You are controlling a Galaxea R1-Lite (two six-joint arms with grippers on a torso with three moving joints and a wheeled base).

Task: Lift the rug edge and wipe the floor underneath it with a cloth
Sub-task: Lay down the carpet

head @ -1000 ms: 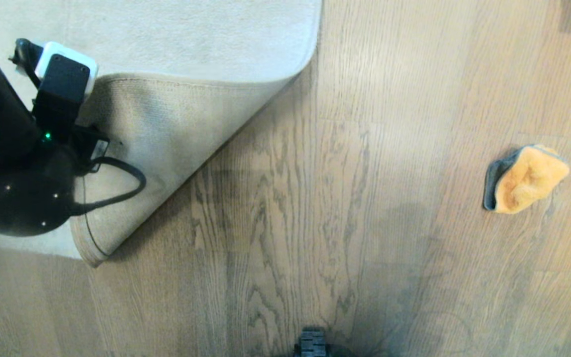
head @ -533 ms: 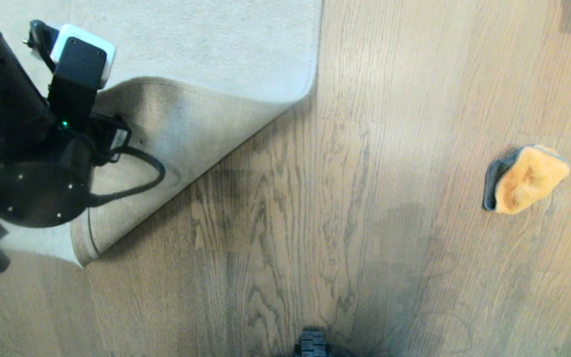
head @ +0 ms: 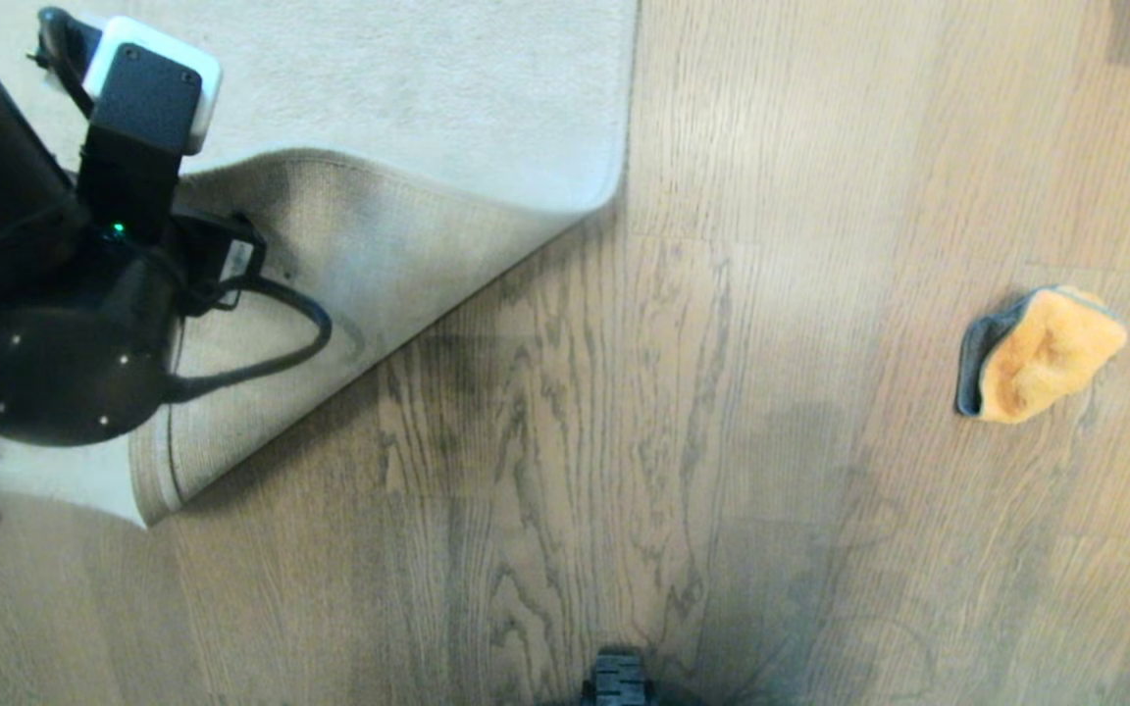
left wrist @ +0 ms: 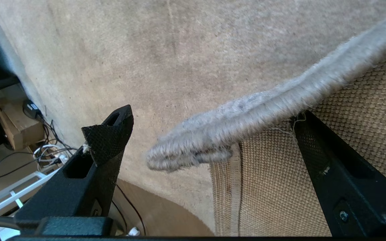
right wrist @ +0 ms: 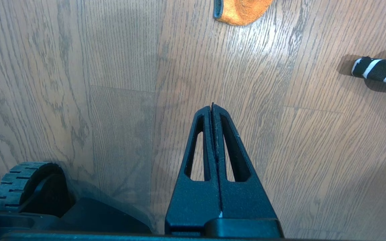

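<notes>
Rug edge [left wrist: 246, 127]: folded back on the rug, tan woven backing up — its pile rim lies between the left hand's fingers, pinched by neither.
Left hand [left wrist: 209, 140]: fingers spread wide, holding nothing; one finger sits against the backing, the other stands clear over the rug's pile.
Fold line [head: 408, 294]: runs diagonally across the rug's rounded corner, so the bared wedge of floor lies on the cloth side of the rug edge.
Floor [head: 545, 471]: wood-grain planks with dark streaks, exposed beside the flap.
Cloth [head: 1041, 353]: fluffy orange with grey trim, lying on the floor well apart from the rug edge, on the robot's right.
Right hand [right wrist: 212, 110]: fingers pressed together, empty, hanging over bare floor; the cloth shows just ahead of its tips — plainly the nearer arm for it.
Nearby: a black grip with white stripes [right wrist: 379, 70] lies on the floor beyond the cloth from the rug; a base wheel [right wrist: 22, 184] sits near the right hand.
In the way: nothing visible between cloth and bared floor.
Likely risk: the released flap may fall back.
</notes>
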